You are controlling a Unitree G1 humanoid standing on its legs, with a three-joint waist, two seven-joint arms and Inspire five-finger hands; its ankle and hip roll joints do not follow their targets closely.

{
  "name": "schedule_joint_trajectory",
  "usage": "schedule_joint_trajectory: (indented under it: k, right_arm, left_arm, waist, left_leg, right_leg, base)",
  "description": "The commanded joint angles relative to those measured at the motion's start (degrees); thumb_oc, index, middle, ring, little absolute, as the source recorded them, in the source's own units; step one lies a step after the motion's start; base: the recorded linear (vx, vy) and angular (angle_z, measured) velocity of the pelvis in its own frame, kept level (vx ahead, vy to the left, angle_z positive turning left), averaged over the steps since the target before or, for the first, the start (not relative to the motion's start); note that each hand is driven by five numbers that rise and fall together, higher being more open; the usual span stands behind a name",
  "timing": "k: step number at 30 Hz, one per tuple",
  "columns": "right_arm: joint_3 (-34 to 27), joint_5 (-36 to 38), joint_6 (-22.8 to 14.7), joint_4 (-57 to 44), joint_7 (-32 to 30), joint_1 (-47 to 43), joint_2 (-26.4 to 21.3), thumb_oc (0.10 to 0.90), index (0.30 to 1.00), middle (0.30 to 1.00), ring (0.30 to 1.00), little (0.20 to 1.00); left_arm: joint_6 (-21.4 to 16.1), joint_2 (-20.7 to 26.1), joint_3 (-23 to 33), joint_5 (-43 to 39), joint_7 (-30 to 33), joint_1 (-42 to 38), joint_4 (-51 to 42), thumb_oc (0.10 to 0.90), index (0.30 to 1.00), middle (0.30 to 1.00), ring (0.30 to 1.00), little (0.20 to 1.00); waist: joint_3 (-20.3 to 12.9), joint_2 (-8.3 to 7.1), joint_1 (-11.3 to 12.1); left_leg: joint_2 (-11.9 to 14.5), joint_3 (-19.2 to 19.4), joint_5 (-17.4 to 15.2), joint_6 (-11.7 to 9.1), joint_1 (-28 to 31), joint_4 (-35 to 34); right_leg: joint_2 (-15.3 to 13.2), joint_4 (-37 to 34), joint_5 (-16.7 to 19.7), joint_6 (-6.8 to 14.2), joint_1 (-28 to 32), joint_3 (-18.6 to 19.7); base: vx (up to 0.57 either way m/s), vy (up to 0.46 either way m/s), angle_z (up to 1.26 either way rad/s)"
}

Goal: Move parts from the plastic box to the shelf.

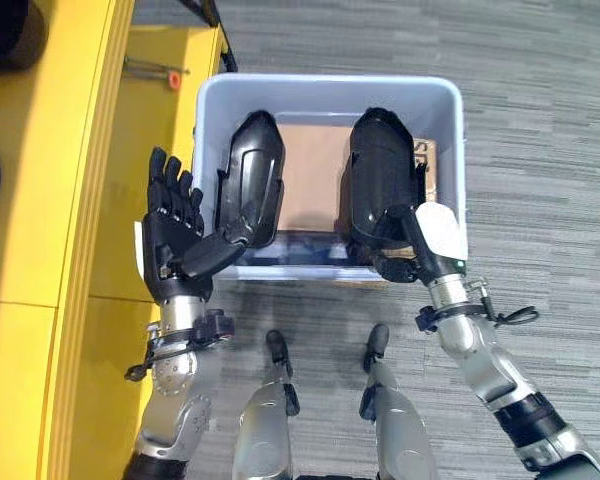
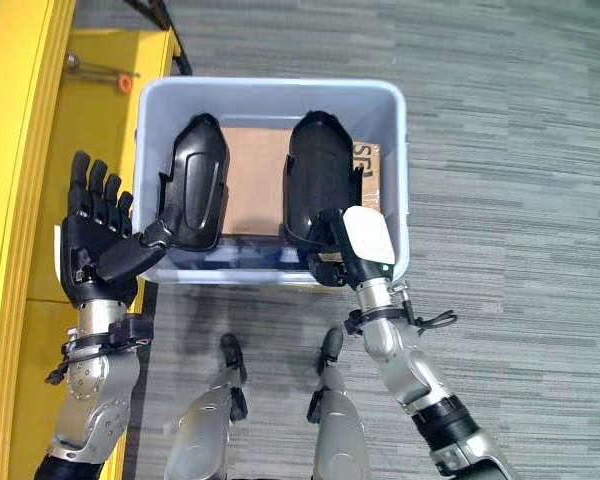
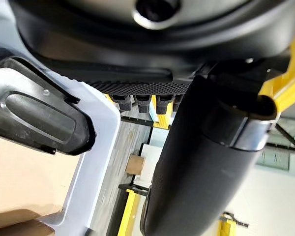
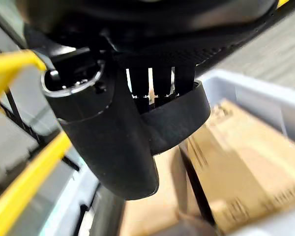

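Observation:
A pale plastic box (image 1: 330, 88) on a brown support holds two black shell-shaped parts standing side by side over cardboard. My left hand (image 1: 175, 235) is outside the box's left wall, open with fingers straight up, and its thumb reaches to the lower end of the left part (image 1: 250, 180). My right hand (image 1: 412, 245) is at the box's near right corner, at the foot of the right part (image 1: 380, 180). In the right wrist view its fingers (image 4: 160, 81) go behind the part's rim (image 4: 182, 115) with the thumb (image 4: 108, 142) in front, pinching it.
The yellow shelf (image 1: 40, 200) runs along the left side, close to the box's left wall. Grey carpet (image 1: 540, 130) lies to the right of and beyond the box. A small orange-tipped tool (image 1: 160, 74) rests on the yellow surface near the box's far left corner.

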Motion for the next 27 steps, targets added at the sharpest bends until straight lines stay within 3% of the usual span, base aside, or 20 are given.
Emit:
schedule_joint_trajectory:
  k: [1, 9, 16, 19, 21, 22, 23, 24, 25, 26, 27]
  right_arm:
    - [-3.3, 4.1, -8.4, -8.3, -0.4, -0.7, -1.2, 0.400, 0.300, 0.300, 0.300, 0.300]
    - [-8.1, 8.6, -10.0, -12.0, 4.2, 3.5, -4.0, 0.400, 0.300, 0.300, 0.300, 0.300]
    - [-8.9, 10.7, -10.5, -11.9, 6.4, 4.1, -5.8, 0.400, 0.300, 0.300, 0.300, 0.300]
    - [-7.7, 11.5, -10.3, -11.3, 6.6, 2.6, -6.6, 0.400, 0.300, 0.300, 0.300, 0.300]
    - [-7.7, 11.5, -10.3, -11.3, 6.6, 2.5, -6.7, 0.400, 0.300, 0.300, 0.300, 0.300]
    - [-6.6, 12.1, -10.4, -11.3, 6.6, 1.1, -6.9, 0.400, 0.300, 0.300, 0.300, 0.300]
    - [-6.6, 12.1, -10.4, -11.3, 6.6, 1.1, -6.9, 0.400, 0.300, 0.300, 0.300, 0.300]
    - [-6.1, 13.6, -11.1, -11.8, 6.3, 0.6, -6.7, 0.400, 0.300, 0.300, 0.300, 0.300]
    - [-6.4, 13.7, -11.2, -12.1, 6.2, 0.8, -7.0, 0.400, 0.300, 0.300, 0.300, 0.300]
    - [-6.9, 13.5, -11.1, -12.6, 5.8, 1.0, -7.5, 0.400, 0.300, 0.300, 0.300, 0.300]
    - [-6.9, 13.5, -11.1, -12.6, 5.8, 1.0, -7.5, 0.400, 0.300, 0.300, 0.300, 0.300]
  left_arm:
    - [-3.4, 1.8, 1.1, 1.1, -4.6, 1.6, -4.3, 0.900, 1.000, 1.000, 1.000, 1.000]
    - [-1.2, 1.6, 2.6, -0.4, -8.6, 5.6, -3.3, 0.900, 1.000, 1.000, 1.000, 1.000]
    - [0.1, 1.5, 3.9, -0.4, -10.0, 7.6, -1.5, 0.900, 1.000, 1.000, 1.000, 1.000]
    - [0.5, 0.5, 3.5, -0.6, -9.8, 8.2, -0.9, 0.900, 1.000, 1.000, 1.000, 1.000]
    - [0.5, 0.4, 3.6, -0.6, -9.8, 8.3, -1.0, 0.900, 1.000, 1.000, 1.000, 1.000]
    - [0.6, -0.2, 3.6, -0.9, -9.6, 8.9, -1.0, 0.900, 1.000, 1.000, 1.000, 1.000]
    - [0.6, -0.2, 3.7, -0.9, -9.6, 8.9, -1.0, 0.900, 1.000, 1.000, 1.000, 1.000]
    - [0.6, -1.0, 3.7, -0.3, -9.2, 9.8, -1.2, 0.900, 1.000, 1.000, 1.000, 1.000]
    - [0.7, -1.4, 3.6, -0.5, -9.2, 10.1, -1.4, 0.900, 1.000, 1.000, 1.000, 1.000]
    - [0.7, -1.8, 3.5, -0.7, -9.2, 10.4, -1.2, 0.900, 1.000, 1.000, 1.000, 1.000]
    - [0.7, -1.8, 3.5, -0.7, -9.2, 10.4, -1.3, 0.900, 1.000, 1.000, 1.000, 1.000]
  waist:
    - [-14.7, 0.87, -1.1]
    - [-20.6, 1.79, -2.5]
    - [-23.0, 2.82, -2.6]
    - [-23.0, 3.83, -2.0]
    - [-23.0, 3.96, -2.1]
    - [-22.5, 4.47, -1.4]
    - [-22.5, 4.50, -1.5]
    - [-21.0, 5.00, -0.4]
    - [-20.7, 5.13, -0.1]
    - [-20.0, 5.05, 0.6]
    - [-20.1, 5.15, 0.5]
  left_leg:
    - [1.1, -7.2, -1.2, -1.5, 1.8, -1.9]
    - [2.7, -5.4, -0.9, -1.9, 7.9, -3.7]
    - [5.9, -5.1, 1.5, -3.3, 10.8, -3.6]
    - [8.6, -6.2, 5.6, -4.5, 11.3, -2.7]
    - [8.8, -6.3, 5.7, -4.6, 11.3, -2.7]
    - [10.0, -7.4, 8.1, -5.2, 10.4, -1.8]
    - [10.0, -7.5, 8.1, -5.2, 10.4, -1.8]
    - [10.3, -10.2, 12.4, -5.9, 8.4, -1.5]
    - [10.2, -10.7, 13.9, -6.2, 7.3, -2.2]
    - [8.3, -12.4, 15.8, -6.8, 4.2, -3.9]
    - [8.3, -12.6, 16.0, -6.7, 3.9, -3.9]
  right_leg:
    - [-2.7, 5.9, -10.9, 6.7, 5.3, 1.9]
    - [-1.3, 6.9, -13.3, 6.3, 8.9, 3.4]
    - [1.8, 9.7, -16.5, 4.6, 11.1, 3.9]
    - [4.8, 10.9, -18.5, 2.5, 12.3, 3.9]
    - [4.9, 11.0, -18.5, 2.3, 12.3, 3.8]
    - [6.4, 11.1, -19.1, 1.1, 12.7, 3.6]
    - [6.4, 11.1, -19.1, 1.0, 12.7, 3.6]
    - [7.2, 10.9, -19.3, 0.2, 12.8, 2.1]
    - [7.1, 10.6, -19.3, 0.0, 12.6, 1.3]
    - [6.0, 9.1, -19.1, -0.2, 12.6, -1.1]
    - [6.1, 8.9, -18.9, -0.3, 12.5, -1.2]
  base:
    - [0.08, -0.069, -0.18]
    - [0.05, -0.081, -0.13]
    - [-0.04, -0.172, -0.08]
    - [-0.08, -0.245, -0.10]
    - [-0.06, -0.177, -0.05]
    - [-0.07, -0.184, 0.01]
    - [-0.18, -0.345, 0.12]
    - [-0.16, -0.214, 0.12]
    - [-0.26, -0.318, 0.22]
    - [-0.16, -0.154, 0.27]
    - [-0.17, -0.176, 0.62]
